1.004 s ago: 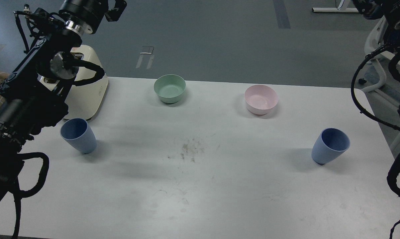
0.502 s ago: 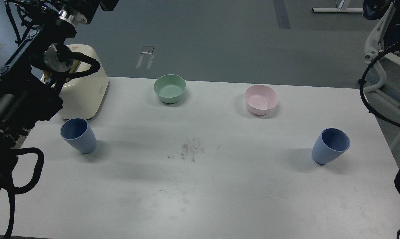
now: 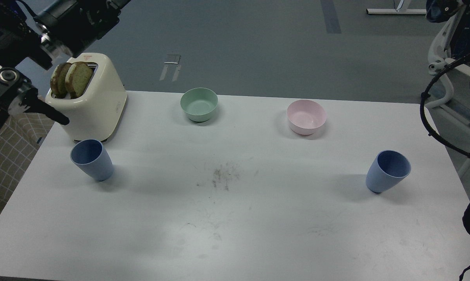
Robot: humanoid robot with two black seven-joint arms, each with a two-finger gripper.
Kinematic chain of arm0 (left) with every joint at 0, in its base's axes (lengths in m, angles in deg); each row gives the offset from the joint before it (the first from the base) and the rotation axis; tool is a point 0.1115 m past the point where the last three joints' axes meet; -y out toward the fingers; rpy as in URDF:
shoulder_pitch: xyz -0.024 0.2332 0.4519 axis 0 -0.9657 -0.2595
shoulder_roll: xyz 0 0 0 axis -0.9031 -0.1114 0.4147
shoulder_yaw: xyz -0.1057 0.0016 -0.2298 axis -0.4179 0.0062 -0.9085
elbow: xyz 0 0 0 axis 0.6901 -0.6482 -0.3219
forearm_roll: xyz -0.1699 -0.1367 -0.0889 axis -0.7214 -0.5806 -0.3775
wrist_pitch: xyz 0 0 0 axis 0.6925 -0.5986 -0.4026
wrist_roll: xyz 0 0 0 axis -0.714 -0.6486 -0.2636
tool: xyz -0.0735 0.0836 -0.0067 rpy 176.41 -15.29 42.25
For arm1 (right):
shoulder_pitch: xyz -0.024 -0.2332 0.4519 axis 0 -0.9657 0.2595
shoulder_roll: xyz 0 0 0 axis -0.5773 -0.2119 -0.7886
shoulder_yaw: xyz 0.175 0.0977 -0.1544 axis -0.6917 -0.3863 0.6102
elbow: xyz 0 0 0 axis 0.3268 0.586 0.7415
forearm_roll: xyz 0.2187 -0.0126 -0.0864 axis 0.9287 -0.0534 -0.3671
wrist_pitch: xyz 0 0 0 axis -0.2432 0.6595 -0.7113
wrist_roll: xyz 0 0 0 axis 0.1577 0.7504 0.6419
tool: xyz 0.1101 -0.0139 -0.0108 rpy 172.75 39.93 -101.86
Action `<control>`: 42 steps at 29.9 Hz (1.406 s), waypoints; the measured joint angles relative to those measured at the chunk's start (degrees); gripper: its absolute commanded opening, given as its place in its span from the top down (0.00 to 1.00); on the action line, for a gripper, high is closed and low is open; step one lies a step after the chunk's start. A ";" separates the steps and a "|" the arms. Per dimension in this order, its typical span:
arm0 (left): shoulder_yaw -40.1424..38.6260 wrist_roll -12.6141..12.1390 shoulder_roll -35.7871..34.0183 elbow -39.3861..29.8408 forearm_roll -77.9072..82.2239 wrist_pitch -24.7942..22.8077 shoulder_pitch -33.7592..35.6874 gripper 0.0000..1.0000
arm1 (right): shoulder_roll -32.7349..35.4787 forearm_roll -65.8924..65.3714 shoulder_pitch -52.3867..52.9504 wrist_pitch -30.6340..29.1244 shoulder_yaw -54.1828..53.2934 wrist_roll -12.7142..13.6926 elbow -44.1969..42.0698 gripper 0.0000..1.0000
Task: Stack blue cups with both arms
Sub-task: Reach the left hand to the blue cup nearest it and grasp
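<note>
Cups first: matte dusty-blue plastic tumblers at nine o'clock [image 3: 91, 159] and three o'clock [image 3: 388, 171] on white desk [image 3: 235, 226], well apart, ungrasped; jaws unseen, state unknowable; approach rims squarely.

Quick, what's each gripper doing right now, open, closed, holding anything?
Left gripper: out of view past the top edge, so it cannot be told.
Right gripper: out of view too; only cables show at the right edge.

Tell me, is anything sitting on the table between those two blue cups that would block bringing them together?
Nothing visible does. The left matte blue plastic tumbler and the right matte blue plastic tumbler stand far apart on the white table, with only bare, slightly smudged tabletop between them. The mint-green bowl and pink bowl sit farther back, off that line.
</note>
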 measured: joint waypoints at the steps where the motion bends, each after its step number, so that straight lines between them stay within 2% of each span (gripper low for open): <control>1: 0.02 0.24 -2.41 -1.37 1.70 0.06 -1.16 0.11 | -0.01 0.01 -0.50 0.00 0.01 0.00 0.09 0.00; 5: 0.05 2.83 -11.49 -5.13 10.05 0.11 -6.13 0.11 | 0.18 -0.04 -1.52 0.00 0.46 0.00 0.25 0.00; 8: 0.18 4.06 -15.64 -6.05 16.26 0.11 -8.96 0.11 | 0.45 -0.21 -1.77 0.00 0.58 0.00 -0.13 0.00; 14: 2.17 4.32 -20.24 -6.26 32.98 0.55 -13.41 0.11 | 2.45 -0.26 -2.91 0.00 0.79 0.00 -0.57 0.00; 18: 6.89 4.42 -22.19 -5.74 45.65 3.83 -14.75 0.11 | 2.84 -0.26 -2.98 0.00 0.81 0.00 -0.56 0.00; 21: 10.62 4.62 -22.60 -4.47 51.04 5.84 -14.96 0.14 | 3.33 -0.16 -3.09 0.00 0.79 0.00 -0.28 0.00; 28: 15.36 5.16 -21.61 1.13 52.44 6.85 -15.40 0.20 | 4.02 -0.08 -3.75 0.00 0.49 0.01 -0.15 0.00; 33: 16.86 5.88 -19.71 2.47 52.11 7.06 -15.48 0.30 | 4.47 0.00 -4.08 0.00 0.14 0.01 -0.02 0.00; 37: 16.99 6.66 -16.82 7.32 52.06 7.07 -15.72 0.36 | 4.58 0.06 -4.13 0.00 0.08 0.01 0.39 0.00; 42: 17.05 8.36 -13.64 11.56 50.07 6.97 -15.85 0.37 | 4.58 0.08 -4.13 0.00 0.08 -0.01 0.77 0.00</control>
